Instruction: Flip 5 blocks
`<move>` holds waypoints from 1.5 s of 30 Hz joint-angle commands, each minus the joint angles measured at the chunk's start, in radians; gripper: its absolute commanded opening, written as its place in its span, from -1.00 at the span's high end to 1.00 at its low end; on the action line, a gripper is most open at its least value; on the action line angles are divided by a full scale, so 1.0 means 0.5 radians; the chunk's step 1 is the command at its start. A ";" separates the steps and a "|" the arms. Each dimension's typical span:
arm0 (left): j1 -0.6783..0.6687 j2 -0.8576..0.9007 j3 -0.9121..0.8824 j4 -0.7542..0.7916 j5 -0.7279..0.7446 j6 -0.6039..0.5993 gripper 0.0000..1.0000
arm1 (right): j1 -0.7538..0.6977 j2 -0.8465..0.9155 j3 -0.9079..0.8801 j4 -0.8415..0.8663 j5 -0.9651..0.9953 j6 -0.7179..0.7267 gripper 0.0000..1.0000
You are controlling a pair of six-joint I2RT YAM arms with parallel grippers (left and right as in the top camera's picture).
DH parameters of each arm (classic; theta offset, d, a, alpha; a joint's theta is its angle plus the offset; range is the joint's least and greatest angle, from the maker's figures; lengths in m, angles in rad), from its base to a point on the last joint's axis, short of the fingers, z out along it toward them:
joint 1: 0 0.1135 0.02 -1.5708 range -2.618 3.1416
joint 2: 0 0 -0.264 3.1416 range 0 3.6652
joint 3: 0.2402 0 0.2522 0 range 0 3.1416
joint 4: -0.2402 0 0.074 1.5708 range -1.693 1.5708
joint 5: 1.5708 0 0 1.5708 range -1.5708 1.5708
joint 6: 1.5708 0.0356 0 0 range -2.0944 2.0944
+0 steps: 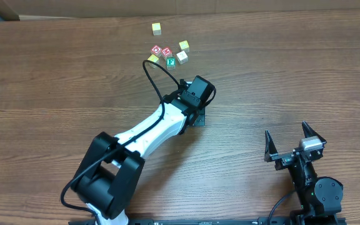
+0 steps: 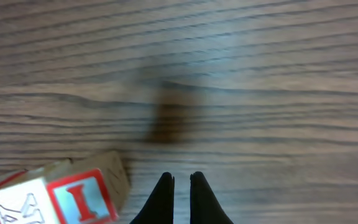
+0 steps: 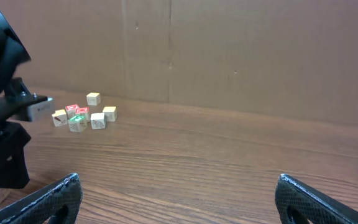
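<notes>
Left gripper (image 2: pixel 179 185) hangs low over the wooden table (image 1: pixel 280 69), jaws pinched together w/ nothing between them. In the left wrist view a red "I" block (image 2: pixel 79 199) sits just to the lower left of its tips. A second lettered block (image 2: pixel 16 209) is pressed against that one's side, print too blurred to read. From overhead both are hidden under the left arm (image 1: pixel 149 134), which reaches diagonally from the near edge toward table centre.

Remaining pieces are grouped at the far centre, beyond the arm's wrist. A green "F" block (image 1: pixel 170 62) lies nearest the arm, w/ a pale block (image 1: pixel 182 57) just beside it on the right. Two red-topped cubes (image 1: pixel 162 50) sit side by side just behind the "F". Three yellow-topped cubes (image 1: pixel 184 45) complete the group: one behind the pale block, one at the group's left edge, one alone farther back.

Right gripper (image 1: pixel 286 134) is parked near the table's near-right corner, fingers spread wide and empty, well apart from every block. A cardboard wall (image 3: pixel 260 56) backs the table.
</notes>
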 commanded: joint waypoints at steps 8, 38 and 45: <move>-0.007 0.052 0.026 0.030 -0.173 0.019 0.92 | -0.009 -0.014 -0.021 0.008 -0.003 -0.002 -1.00; -0.005 0.201 0.025 -0.072 -0.217 0.078 0.92 | -0.009 -0.014 -0.021 0.008 -0.002 -0.002 -1.00; -0.005 0.201 0.025 -0.146 -0.218 0.077 0.92 | -0.009 -0.014 -0.021 0.008 -0.003 -0.001 -1.00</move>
